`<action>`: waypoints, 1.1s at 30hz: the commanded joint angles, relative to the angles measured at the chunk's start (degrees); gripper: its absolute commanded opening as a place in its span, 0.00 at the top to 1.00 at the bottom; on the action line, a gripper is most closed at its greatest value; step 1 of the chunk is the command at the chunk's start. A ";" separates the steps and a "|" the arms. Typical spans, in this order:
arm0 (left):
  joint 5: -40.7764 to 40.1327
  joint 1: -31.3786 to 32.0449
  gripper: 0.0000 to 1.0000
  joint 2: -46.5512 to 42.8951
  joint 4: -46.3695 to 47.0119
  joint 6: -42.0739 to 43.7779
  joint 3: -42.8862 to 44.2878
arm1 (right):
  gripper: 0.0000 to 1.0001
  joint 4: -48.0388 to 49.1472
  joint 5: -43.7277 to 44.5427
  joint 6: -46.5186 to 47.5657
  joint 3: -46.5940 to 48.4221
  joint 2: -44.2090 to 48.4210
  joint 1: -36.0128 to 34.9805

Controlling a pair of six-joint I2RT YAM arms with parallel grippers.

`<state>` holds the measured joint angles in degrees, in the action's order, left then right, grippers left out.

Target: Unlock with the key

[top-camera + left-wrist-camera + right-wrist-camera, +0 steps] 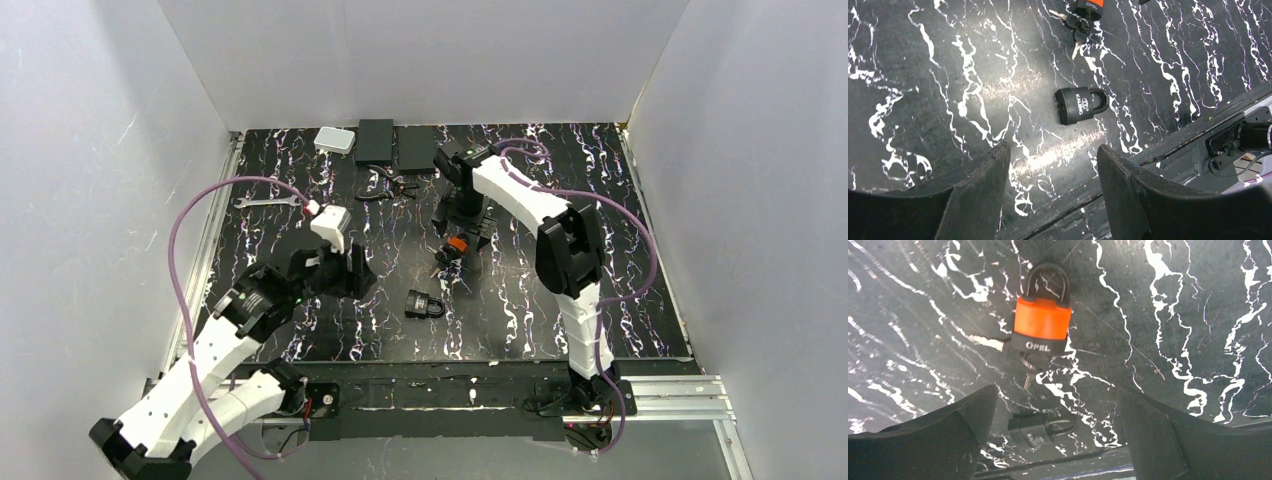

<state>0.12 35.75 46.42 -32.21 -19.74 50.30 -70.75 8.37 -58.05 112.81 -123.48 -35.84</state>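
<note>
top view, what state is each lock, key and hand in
black padlock: shackle shut, lying flat
orange padlock: shackle shut, lying flat
keys: lying at orange padlock's base, not held
left hand: open, empty
right hand: open, empty

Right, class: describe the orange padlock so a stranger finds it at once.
Find the middle of the black marbled table. The orange padlock lies flat ahead of the right fingers, keys at its base. Only it is orange; the neighbouring padlock is all black.

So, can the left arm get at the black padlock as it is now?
Probably yes: the black padlock lies just ahead of the open left gripper, with nothing between them.
</note>
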 commanded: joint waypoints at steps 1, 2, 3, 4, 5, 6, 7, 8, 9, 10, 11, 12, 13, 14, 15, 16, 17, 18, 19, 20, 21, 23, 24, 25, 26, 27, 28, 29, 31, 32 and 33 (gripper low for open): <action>-2.89 0.11 0.37 -4.88 -6.52 -2.17 -1.76 | 0.02 1.39 1.24 1.19 1.95 -2.06 0.00; -3.22 0.10 0.37 -5.89 -7.19 -2.34 -1.90 | 0.02 2.05 1.01 1.35 1.84 -2.60 0.01; -3.57 0.08 0.37 -6.71 -7.94 -2.58 -2.03 | 0.02 2.33 0.85 1.45 1.76 -3.12 -0.01; -3.98 0.08 0.37 -7.46 -8.60 -2.83 -2.12 | 0.02 2.45 0.73 1.49 1.66 -3.62 0.00; -4.36 0.10 0.37 -8.21 -9.15 -3.02 -2.17 | 0.02 2.50 0.64 1.51 1.52 -4.16 0.00; -4.66 0.10 0.37 -8.92 -9.67 -3.25 -2.13 | 0.02 2.60 0.53 1.57 1.14 -4.74 -0.01; -4.92 0.10 0.37 -9.64 -10.18 -3.58 -2.08 | 0.02 3.01 0.24 1.65 0.64 -5.19 -0.02; -5.26 0.10 0.37 -10.32 -10.73 -3.92 -2.06 | 0.03 3.78 -0.27 1.66 -0.02 -5.51 -0.02; -5.56 0.11 0.37 -10.95 -11.29 -4.21 -2.08 | 0.04 4.92 -0.93 1.67 -0.83 -5.73 -0.01; -5.82 0.11 0.37 -11.61 -11.80 -4.44 -2.18 | 0.04 6.13 -1.50 1.73 -1.38 -5.94 -0.01; -6.07 0.11 0.37 -12.23 -12.20 -4.68 -2.33 | 0.05 7.10 -1.76 1.81 -1.63 -6.26 -0.02; -6.33 0.11 0.37 -12.90 -12.54 -4.86 -2.49 | 0.07 7.63 -1.68 1.93 -1.58 -6.61 -0.01; -6.50 0.11 0.37 -13.51 -12.84 -4.97 -2.69 | 0.08 7.76 -1.25 2.08 -1.32 -7.01 -0.01; -6.61 0.11 0.37 -14.06 -13.06 -5.04 -2.88 | 0.09 7.72 -0.70 2.28 -1.06 -7.49 0.02; -6.73 0.11 0.37 -14.35 -13.26 -5.05 -2.98 | 0.10 7.79 -0.28 2.44 -0.94 -7.91 0.10; -6.86 0.10 0.37 -14.54 -13.42 -5.03 -2.98 | 0.11 7.78 0.04 2.55 -0.96 -8.36 0.14; -6.90 0.11 0.37 -14.58 -13.61 -4.98 -2.82 | 0.13 7.73 0.42 2.57 -1.12 -8.74 0.17; -6.94 0.11 0.37 -14.49 -13.86 -4.87 -2.48 | 0.16 7.77 0.55 2.51 -1.49 -9.10 0.24; -6.92 0.11 0.37 -14.36 -14.11 -4.77 -2.08 | 0.18 7.77 0.70 2.44 -1.96 -9.39 0.27; -7.00 0.10 0.37 -14.24 -14.36 -4.69 -1.78 | 0.21 7.83 0.88 2.27 -2.45 -9.59 0.25; -7.04 0.08 0.37 -14.11 -14.54 -4.61 -1.47 | 0.24 8.01 1.13 2.14 -2.94 -9.83 0.25; -7.15 0.11 0.37 -13.91 -14.73 -4.52 -1.08 | 0.29 8.72 1.23 2.06 -3.98 -10.05 0.32; -7.15 0.11 0.37 -13.90 -14.73 -4.52 -0.95 | 0.32 9.18 1.23 2.11 -4.53 -10.17 0.45; -7.06 0.11 0.37 -13.90 -14.73 -4.52 -0.86 | 0.35 9.53 1.32 2.09 -4.88 -10.22 0.52; -6.94 0.11 0.37 -13.88 -14.73 -4.52 -0.80 | 0.38 9.76 1.57 2.16 -4.92 -10.35 0.59; -6.84 0.10 0.37 -13.81 -14.74 -4.52 -0.69 | 0.43 9.96 1.92 2.44 -4.91 -10.47 0.67; -6.66 0.11 0.37 -13.73 -14.75 -4.50 -0.62 | 0.49 10.03 2.19 2.71 -4.87 -10.54 0.68; -6.36 0.10 0.37 -13.63 -14.73 -4.43 -0.50 | 0.56 10.15 2.32 2.96 -4.86 -10.55 0.68; -5.12 0.11 0.38 -13.33 -14.44 -4.07 -0.24 | 0.72 10.18 2.29 3.69 -4.72 -10.29 0.68; -4.30 0.11 0.38 -13.21 -14.02 -3.62 -0.14 | 0.78 10.02 2.19 3.83 -4.58 -9.98 0.65; -3.43 0.11 0.38 -13.04 -13.31 -2.99 -0.12 | 0.85 9.88 2.01 4.03 -4.44 -9.52 0.68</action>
<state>-5.27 35.75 32.65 -45.76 -24.18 48.33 -60.82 6.58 -55.21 110.19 -131.98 -35.62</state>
